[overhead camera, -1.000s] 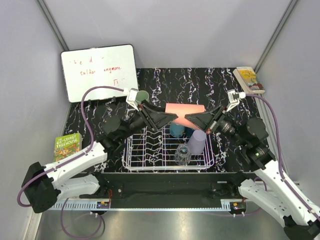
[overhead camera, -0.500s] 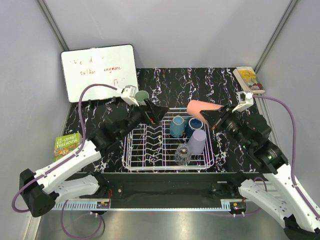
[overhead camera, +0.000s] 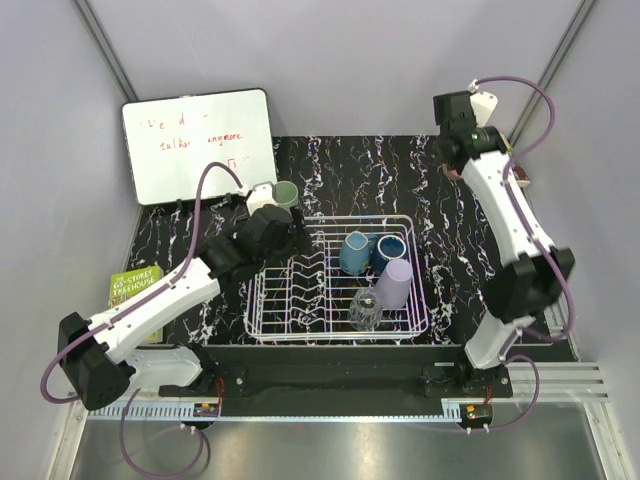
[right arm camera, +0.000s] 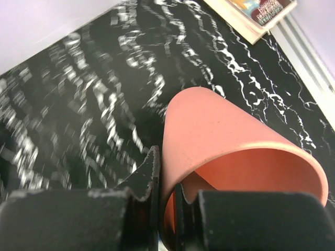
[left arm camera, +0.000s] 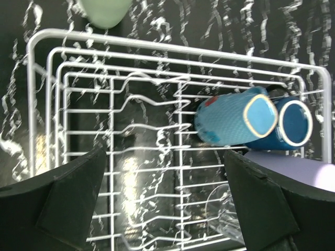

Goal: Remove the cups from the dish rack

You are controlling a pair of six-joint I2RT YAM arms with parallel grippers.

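A white wire rack [overhead camera: 290, 300], rectangular with rows of upright prongs, sat near the front of a black table [overhead camera: 400, 170] veined with white like marble. Four cups lay in its right half: a teal cup [overhead camera: 353, 252] with a finely dotted surface tipped on its side, a glossy blue cup [overhead camera: 388, 250] touching it on the right, a matte lavender cup [overhead camera: 395, 283] leaning just in front of them, and a clear ribbed glass [overhead camera: 365, 310] at the front wire. A pale green cup [overhead camera: 285, 193] stood on the table just behind the rack's far left corner. A whiteboard [overhead camera: 198, 143] with red writing leaned at the back left.

The left gripper [left arm camera: 165, 209] hung above the rack's bare left half, its two black wedge-shaped fingers spread wide with nothing between them. The right gripper [right arm camera: 166, 180] was pinched on the rim wall of a smooth, tapered pink cup [right arm camera: 225, 141], one finger inside and one outside. The cup was lifted over the table's far right part, near a book [right arm camera: 256, 13] in the corner.

A second earlier both grippers met over the rack's far edge with the pink cup between them. Since then the left one had let go and opened fully, and the right arm had swung back and away to the far right, carrying the cup.
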